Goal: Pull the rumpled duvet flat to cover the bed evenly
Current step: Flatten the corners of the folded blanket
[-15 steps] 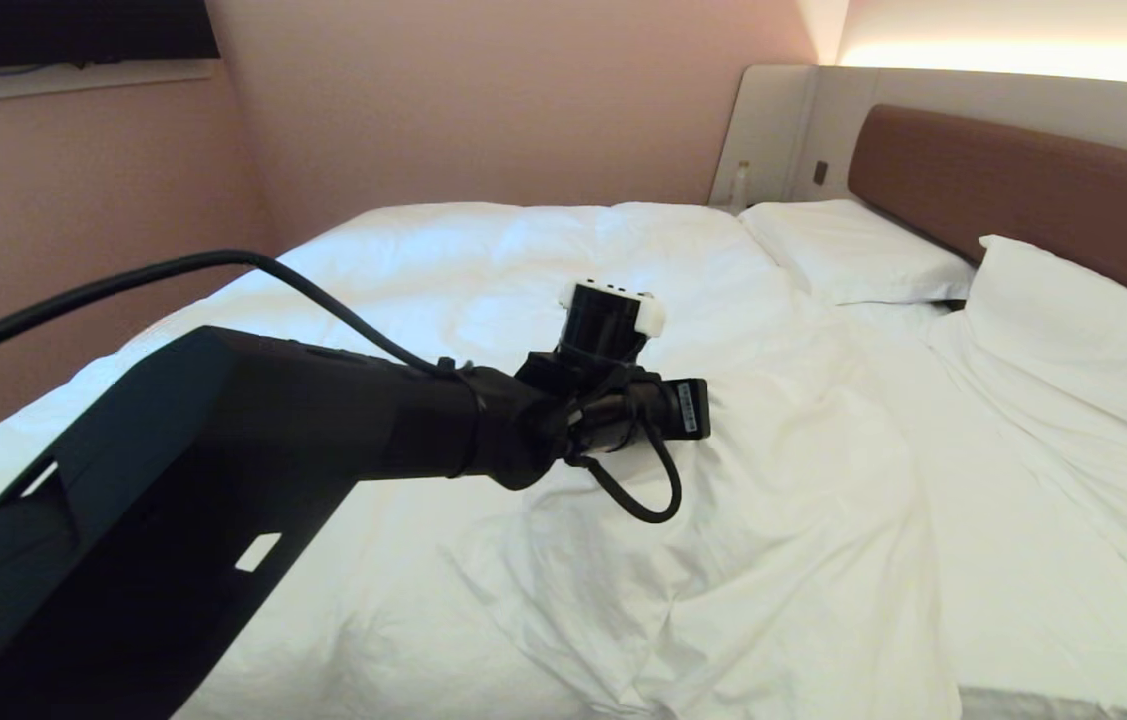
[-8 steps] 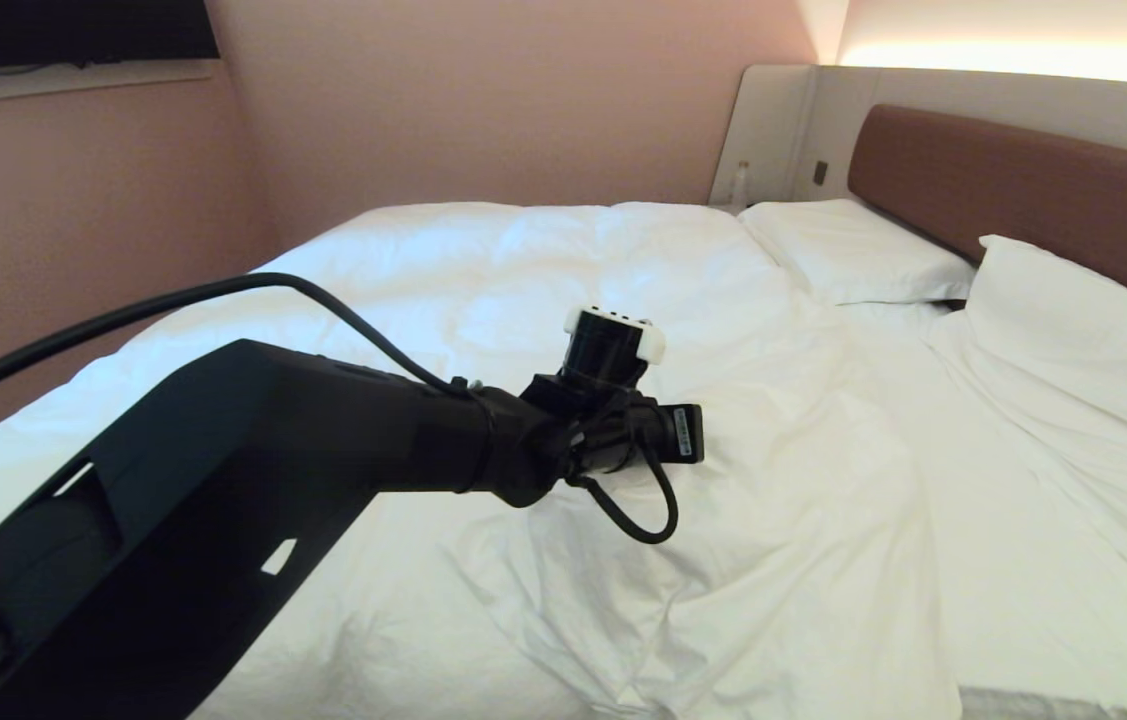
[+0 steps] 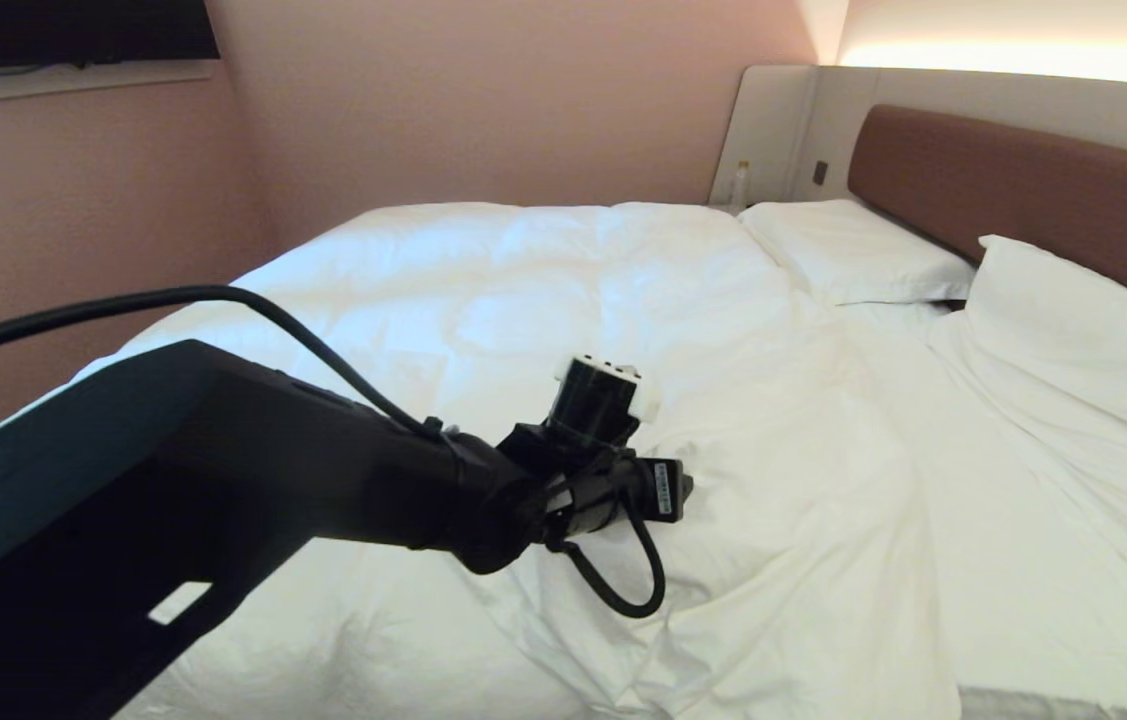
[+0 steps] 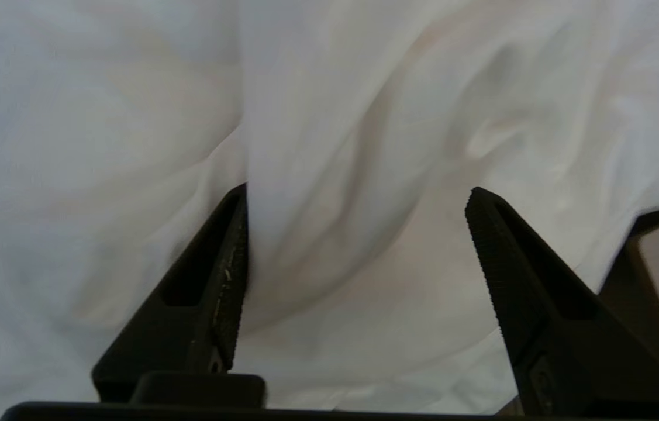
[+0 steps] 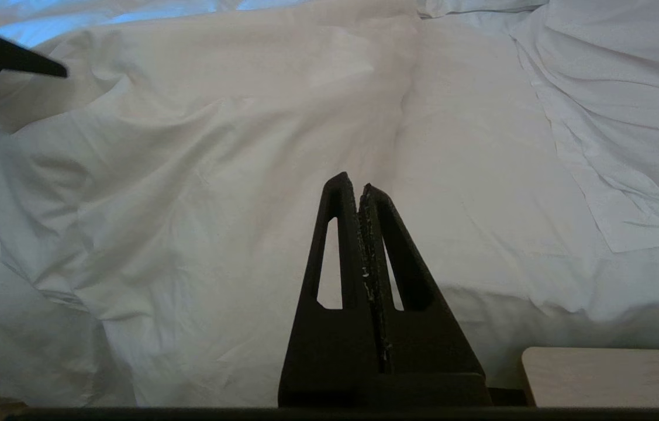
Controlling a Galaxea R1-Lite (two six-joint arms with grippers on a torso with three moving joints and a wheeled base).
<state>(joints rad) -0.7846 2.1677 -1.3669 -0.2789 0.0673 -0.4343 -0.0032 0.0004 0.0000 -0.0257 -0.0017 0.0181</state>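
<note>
Now my left gripper spread wide against the duvet, right gripper pinched together, empty.

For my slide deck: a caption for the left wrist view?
Left gripper open, a fold of the white duvet lying between its fingers.
</note>
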